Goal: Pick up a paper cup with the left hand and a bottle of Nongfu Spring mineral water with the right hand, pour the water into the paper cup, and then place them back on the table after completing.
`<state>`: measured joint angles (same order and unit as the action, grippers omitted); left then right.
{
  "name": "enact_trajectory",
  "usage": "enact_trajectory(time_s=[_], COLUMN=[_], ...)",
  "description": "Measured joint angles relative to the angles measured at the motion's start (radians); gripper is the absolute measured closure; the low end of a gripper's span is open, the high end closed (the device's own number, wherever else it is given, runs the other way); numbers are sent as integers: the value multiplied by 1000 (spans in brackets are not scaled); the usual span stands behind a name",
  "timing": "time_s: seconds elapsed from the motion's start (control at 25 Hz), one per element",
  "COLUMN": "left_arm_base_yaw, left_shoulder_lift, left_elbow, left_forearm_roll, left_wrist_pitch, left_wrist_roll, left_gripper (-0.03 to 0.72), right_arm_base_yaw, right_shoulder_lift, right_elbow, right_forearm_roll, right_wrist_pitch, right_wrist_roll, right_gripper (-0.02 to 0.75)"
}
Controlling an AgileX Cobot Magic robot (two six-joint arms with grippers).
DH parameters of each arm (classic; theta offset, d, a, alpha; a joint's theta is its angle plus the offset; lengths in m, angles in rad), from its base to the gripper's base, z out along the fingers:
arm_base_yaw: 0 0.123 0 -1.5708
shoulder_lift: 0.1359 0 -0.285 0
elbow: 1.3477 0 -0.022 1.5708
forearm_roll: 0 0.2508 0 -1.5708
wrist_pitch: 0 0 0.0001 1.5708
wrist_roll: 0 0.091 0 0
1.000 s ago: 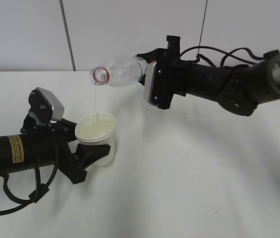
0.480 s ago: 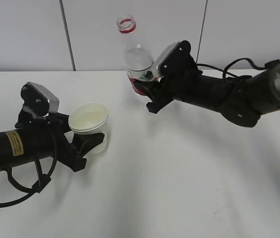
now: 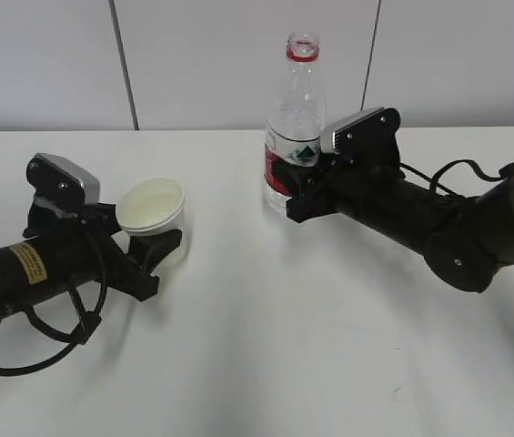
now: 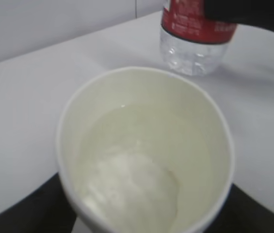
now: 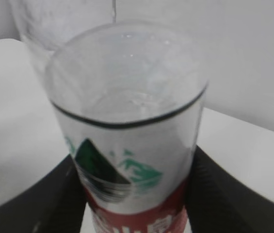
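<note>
The white paper cup (image 3: 151, 208) stands upright at the left of the table (image 3: 266, 355), and my left gripper (image 3: 161, 248) is shut on its lower wall. In the left wrist view the paper cup (image 4: 144, 150) fills the frame, with clear water (image 4: 132, 184) in its bottom. My right gripper (image 3: 295, 193) is shut on the red-and-white label of the clear, uncapped Nongfu Spring bottle (image 3: 294, 118), which is held upright with its base just above the tabletop. The right wrist view shows the bottle (image 5: 127, 145) between both black fingers (image 5: 214, 194).
A white wall with two dark vertical seams (image 3: 125, 64) runs behind the table. The right arm (image 3: 448, 228) lies low across the right side, the left arm (image 3: 20, 273) across the near left. In the left wrist view the bottle's base (image 4: 190, 46) is just beyond the cup.
The right gripper has swung the bottle from tipped over the cup to upright and carried it right and down toward the table. The left gripper has drawn the cup left.
</note>
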<state>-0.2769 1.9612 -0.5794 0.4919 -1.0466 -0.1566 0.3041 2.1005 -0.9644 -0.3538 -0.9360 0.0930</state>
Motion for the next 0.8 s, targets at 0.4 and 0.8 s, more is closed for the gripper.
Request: enact_trajectory(time_s=[0.4,0.8], left_arm_base_yaw=[0,0], left_shoulder_lift=[71,125], left_elbow=[-1,-73], left_forearm_roll=[-86,-104], left_wrist_pitch=[-52,-21], left_wrist_roll=[54,54], left_gripper=[248,248], right_arm_base_yaw=[0,0], right_shoulder_lift=[6,7], right_elbow=[26,35], right_forearm_roll=[-11,-53], right_wrist_pitch=[3,13], right_wrist_roll=[6,47], right_gripper=[325,325])
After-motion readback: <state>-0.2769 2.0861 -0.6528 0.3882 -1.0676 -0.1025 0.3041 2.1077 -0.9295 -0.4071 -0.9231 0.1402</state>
